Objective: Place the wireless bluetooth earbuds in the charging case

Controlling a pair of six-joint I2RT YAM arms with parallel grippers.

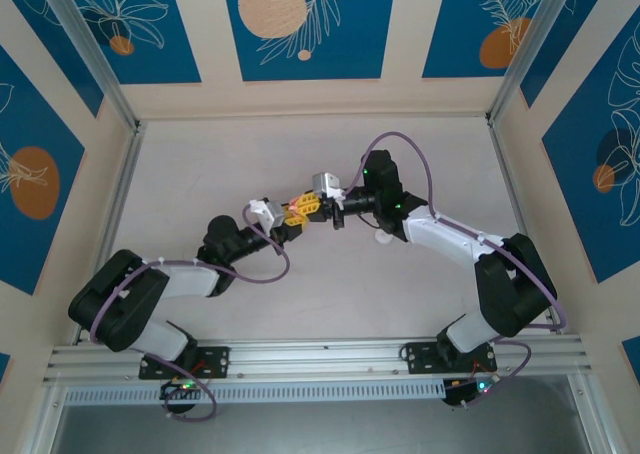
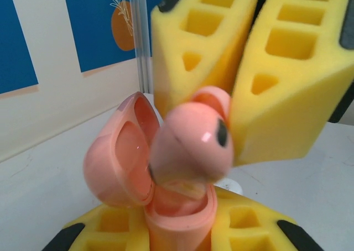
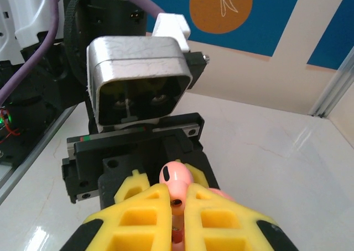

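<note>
White tabletop (image 1: 300, 304) walled by blue-and-cream panels: the left gripper (image 2: 180, 220) clamps the charging case (image 2: 119, 160), lid swung open, while the right gripper (image 3: 177, 198) pinches a coral-pink earbud (image 2: 191, 148) right at the case's open base.

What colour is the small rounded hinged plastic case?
The case is salmon pink; see left wrist view.

Left arm (image 1: 185, 279), right arm (image 1: 450, 236): elbows bent, both reaching inward, left gripper (image 1: 292, 215) and right gripper (image 1: 309, 203) meeting tip to tip, jaws clamped.
</note>
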